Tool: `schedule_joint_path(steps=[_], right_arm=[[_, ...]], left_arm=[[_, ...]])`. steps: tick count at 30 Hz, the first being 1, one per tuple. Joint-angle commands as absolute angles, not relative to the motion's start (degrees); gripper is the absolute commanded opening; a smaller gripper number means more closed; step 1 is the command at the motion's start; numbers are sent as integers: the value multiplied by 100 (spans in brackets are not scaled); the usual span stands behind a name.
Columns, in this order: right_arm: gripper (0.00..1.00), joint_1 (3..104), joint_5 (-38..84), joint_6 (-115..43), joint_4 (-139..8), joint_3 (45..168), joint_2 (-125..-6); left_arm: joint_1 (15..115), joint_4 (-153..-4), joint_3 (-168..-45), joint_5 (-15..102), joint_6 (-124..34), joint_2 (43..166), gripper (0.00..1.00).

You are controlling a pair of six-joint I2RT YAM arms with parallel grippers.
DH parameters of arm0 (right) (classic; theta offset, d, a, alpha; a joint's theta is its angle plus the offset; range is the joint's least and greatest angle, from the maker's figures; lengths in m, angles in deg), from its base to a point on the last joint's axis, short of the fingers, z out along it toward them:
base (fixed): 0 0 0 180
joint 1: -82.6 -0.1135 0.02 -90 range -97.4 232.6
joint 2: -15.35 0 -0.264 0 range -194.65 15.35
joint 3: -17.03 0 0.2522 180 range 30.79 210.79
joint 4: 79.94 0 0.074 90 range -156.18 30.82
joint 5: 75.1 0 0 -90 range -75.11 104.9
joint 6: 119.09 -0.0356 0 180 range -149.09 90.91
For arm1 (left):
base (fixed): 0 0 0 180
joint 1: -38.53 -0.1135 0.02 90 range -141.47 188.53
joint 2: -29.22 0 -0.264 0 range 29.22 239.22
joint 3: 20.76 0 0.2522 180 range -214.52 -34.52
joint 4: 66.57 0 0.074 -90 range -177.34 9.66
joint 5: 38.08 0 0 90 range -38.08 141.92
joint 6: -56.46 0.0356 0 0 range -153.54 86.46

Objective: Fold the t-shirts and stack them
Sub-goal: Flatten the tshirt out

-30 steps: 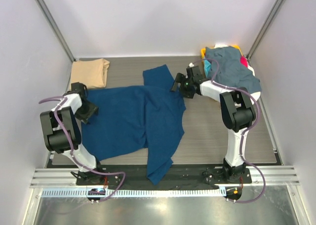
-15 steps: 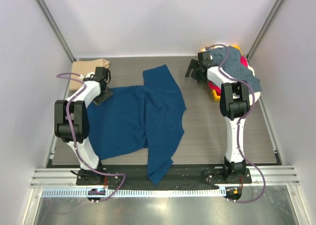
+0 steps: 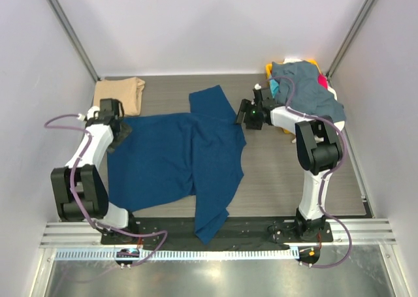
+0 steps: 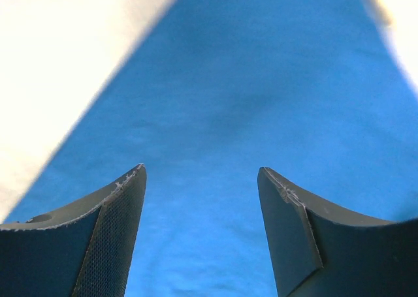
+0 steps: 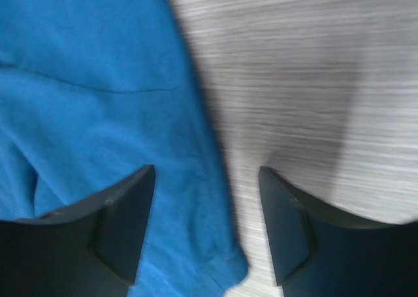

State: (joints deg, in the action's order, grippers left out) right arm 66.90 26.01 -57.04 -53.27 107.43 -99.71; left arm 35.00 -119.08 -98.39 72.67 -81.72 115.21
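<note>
Two arms are on one garment here, and it is the navy blue t-shirt (image 3: 183, 153), spread flat and sideways across the middle of the table (image 3: 294, 179). Its hem is toward the left arm and its shoulders toward the right. The far sleeve (image 3: 210, 101) points at the back wall, and the near sleeve (image 3: 210, 226) spills over the table's front edge.

The left gripper (image 3: 112, 114) sits over the far corner of the hem with its jaws apart. The wrist view shows blue cloth under the gap and nothing pinched. The right gripper (image 3: 248, 115) hovers at the shoulder end just below the far sleeve. Its jaws are also apart and straddle the shirt's edge, with cloth under one finger and bare wood grain under the other.

That matched placement looks deliberate to me. With one gripper at each end of the far long edge, both can pinch together and carry that side toward the front for a lengthwise fold. A grab away from the corners would likely let the cloth sag or bunch.

The tan t-shirt (image 3: 119, 94) lies folded in the far left corner, probably the start of the stack. The slate-blue t-shirt (image 3: 307, 93) drapes over an unfolded heap at the far right, with other colours peeking out beneath, so plenty of the task remains.
</note>
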Motion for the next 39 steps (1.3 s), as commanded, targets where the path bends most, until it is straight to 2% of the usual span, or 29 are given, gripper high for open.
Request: schedule_joint_path(steps=[1,3,4,6,7,8,9,13,16,18,19,20,21,22,23,26,30,33,39], right_arm=[[65,6520,3001,-5871,-5387,10383,-10145],[54,6520,2905,-5871,-5431,10392,-10294],[42,6537,2861,-5854,-5431,10479,-10347],[29,6572,2773,-5722,-5405,10628,-10513],[8,6634,2660,-5678,-5326,10881,-10575],[4,6695,2441,-5452,-5186,11075,-10628],[1,6713,2065,-5293,-4994,11303,-10672],[1,6897,387,-4440,-4324,12690,-10988],[1,7117,-91,-4000,-4219,13621,-11296],[1,7258,3,-3868,-3991,14142,-11709],[10,7276,100,-3833,-3859,14641,-11866],[26,7276,249,-3789,-3736,14872,-12059],[63,7267,276,-3762,-3561,15031,-12105],[73,7258,242,-3771,-3515,15145,-12079],[77,7258,198,-3797,-3498,15120,-12018],[80,7241,338,-4033,-3497,14603,-11361],[80,7180,732,-4675,-3638,13391,-9939],[80,7083,1093,-5123,-3901,11813,-9016],[80,6591,1410,-5651,-4473,9752,-7703]], left_arm=[[3265,-11699,-9394,7055,-8373,11166,71],[3264,-11690,-9314,7055,-8355,11017,70],[3265,-11690,-9270,7055,-8364,10981,71],[3247,-11707,-9270,7038,-8337,10937,71],[3247,-11751,-9270,7038,-8337,10920,71],[3247,-11777,-9279,7038,-8346,10876,71],[3256,-11795,-9270,7046,-8346,10858,71],[3247,-11892,-9244,7011,-8320,10744,70],[3264,-11927,-9252,6959,-8285,10682,70],[3264,-11936,-9244,6932,-8258,10665,70],[3265,-11945,-9244,6915,-8232,10682,70],[3282,-11953,-9252,6906,-8223,10682,69],[3369,-12023,-9270,6958,-8206,10682,69],[3448,-12076,-9270,7028,-8197,10647,69],[3545,-12137,-9279,7220,-8205,10621,69],[4044,-12313,-9200,7555,-8232,10393,69],[4363,-12454,-8640,7381,-8381,10059,69],[4477,-12498,-8095,7302,-8574,9664,68],[5108,-12884,-7346,7204,-9249,9127,66]])
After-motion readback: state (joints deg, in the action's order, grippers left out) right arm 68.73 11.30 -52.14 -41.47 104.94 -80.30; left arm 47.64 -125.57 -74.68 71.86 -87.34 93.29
